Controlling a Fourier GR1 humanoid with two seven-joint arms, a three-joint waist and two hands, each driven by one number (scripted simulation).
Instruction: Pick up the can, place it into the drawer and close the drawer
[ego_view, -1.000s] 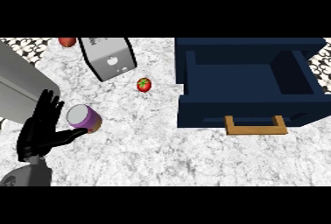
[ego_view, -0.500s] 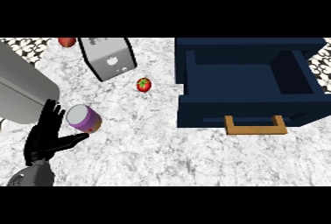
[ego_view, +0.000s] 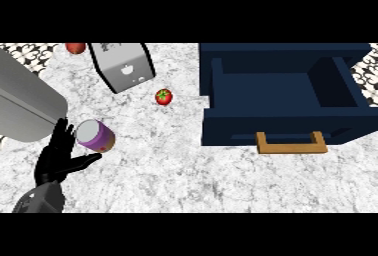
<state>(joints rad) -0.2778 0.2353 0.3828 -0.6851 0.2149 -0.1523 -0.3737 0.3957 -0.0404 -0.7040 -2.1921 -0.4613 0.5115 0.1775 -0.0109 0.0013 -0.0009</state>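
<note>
Left hand (ego_view: 59, 161) is hovering released, fingers straight, just beside the purple can (ego_view: 96, 136) at its 8 o'clock. Tomato (ego_view: 163, 96) is sitting at the can's 2 o'clock, between it and the open drawer (ego_view: 284, 122).

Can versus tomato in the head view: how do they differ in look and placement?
The can is purple with a pale top; the tomato is red with a green stem end. The can is a cylinder and looks bigger; the tomato is round and smaller. The can sits next to the open left robot hand; the tomato lies apart from it, nearer the open drawer. Both rest on the counter, outside the drawer.
</note>
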